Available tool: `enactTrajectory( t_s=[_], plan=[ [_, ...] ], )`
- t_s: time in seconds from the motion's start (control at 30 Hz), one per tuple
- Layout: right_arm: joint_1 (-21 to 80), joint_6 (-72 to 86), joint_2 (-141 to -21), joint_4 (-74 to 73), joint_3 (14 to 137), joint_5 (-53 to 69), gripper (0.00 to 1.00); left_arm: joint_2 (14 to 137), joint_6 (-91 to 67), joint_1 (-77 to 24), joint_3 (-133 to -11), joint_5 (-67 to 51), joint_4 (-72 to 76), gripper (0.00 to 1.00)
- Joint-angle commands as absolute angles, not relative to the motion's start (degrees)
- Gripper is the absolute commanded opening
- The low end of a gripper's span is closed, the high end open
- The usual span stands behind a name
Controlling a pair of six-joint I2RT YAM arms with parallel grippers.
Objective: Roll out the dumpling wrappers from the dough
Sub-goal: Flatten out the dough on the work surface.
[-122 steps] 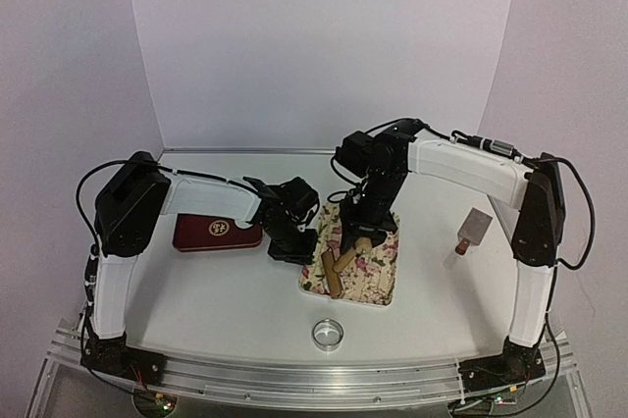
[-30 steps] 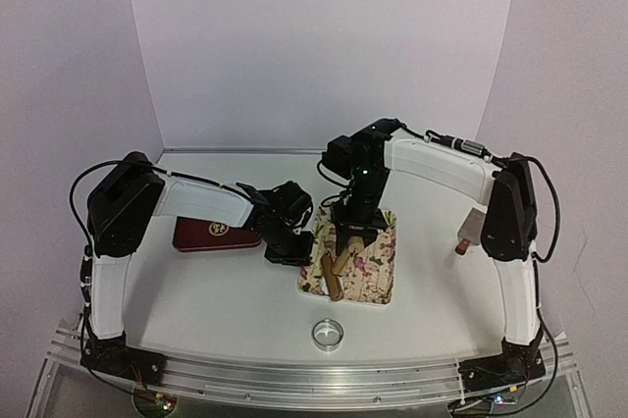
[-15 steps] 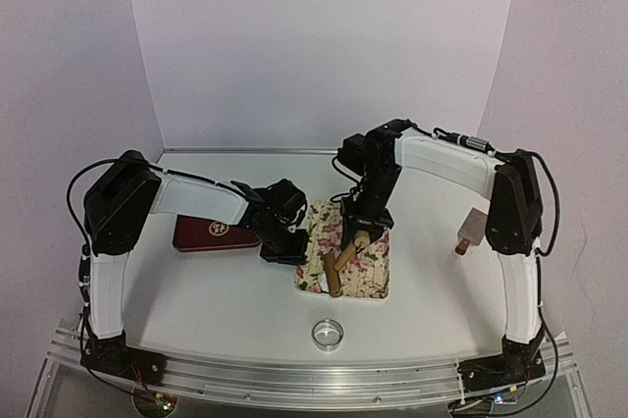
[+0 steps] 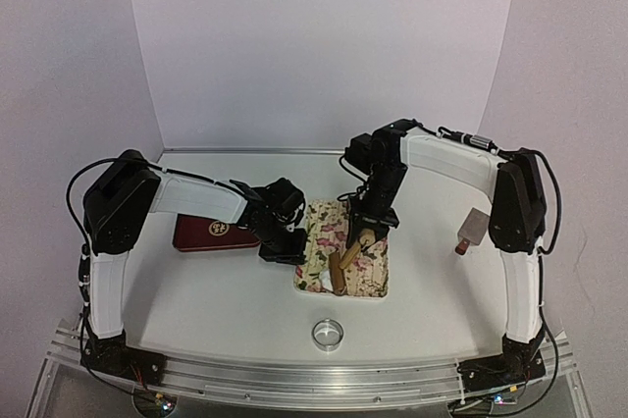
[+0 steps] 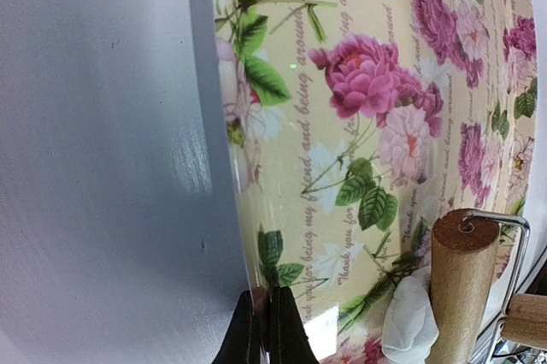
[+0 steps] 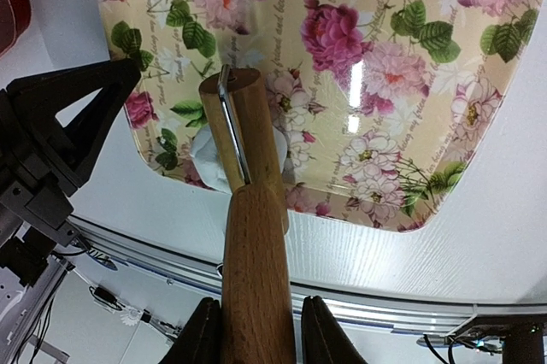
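A small white lump of dough [image 6: 208, 164] lies at one end of the floral tray [image 4: 376, 269], pressed under the barrel of a wooden rolling pin [image 6: 246, 137]. My right gripper [image 6: 259, 331] is shut on the pin's thick handle [image 4: 361, 238], above the tray's middle. The left gripper [image 5: 263, 331] is shut on the tray's left rim [image 5: 244, 236], its fingertips pinching the edge. From the left wrist, the dough [image 5: 408, 319] shows beside the pin's end [image 5: 461, 283]. The dumpling wrappers are out of view.
A dark red case [image 4: 211, 234] lies left of the tray, behind the left gripper [image 4: 283, 246]. A shiny metal ring cutter [image 4: 328, 333] sits near the front edge. A scraper with a red handle [image 4: 472, 228] lies at the right.
The right gripper has moved slightly right and back, swinging the pin's handle that way while its barrel stays on the dough. The left gripper and tray edge drifted a little left.
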State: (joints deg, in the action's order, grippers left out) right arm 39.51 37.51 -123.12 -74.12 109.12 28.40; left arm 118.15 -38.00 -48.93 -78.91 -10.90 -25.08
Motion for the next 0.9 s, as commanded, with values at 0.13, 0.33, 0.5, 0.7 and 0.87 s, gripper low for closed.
enactTrajectory(
  t_s=[0.13, 0.33, 0.5, 0.7, 0.87],
  plan=[
    [38.0, 36.9, -130.5, -79.8, 102.0, -2.7, 0.0, 114.9, -37.8, -45.5, -78.4, -4.7, -29.5, 0.0],
    [37.9, 37.0, -130.4, -79.8, 102.6, -2.7, 0.0, 115.1, -37.7, -45.5, -78.8, -5.7, -28.9, 0.0],
    [37.8, 37.4, -127.6, -80.0, 103.8, -2.0, 0.0, 115.0, -36.9, -45.5, -79.6, -7.3, -27.6, 0.0],
    [37.8, 36.7, -119.7, -76.3, 108.0, 7.9, 0.0, 115.6, -35.8, -45.9, -81.9, -12.2, -25.8, 0.0],
    [38.2, 37.5, -113.3, -73.7, 109.9, 16.5, 0.0, 116.9, -35.1, -46.4, -84.4, -14.8, -26.5, 0.0]
  ],
)
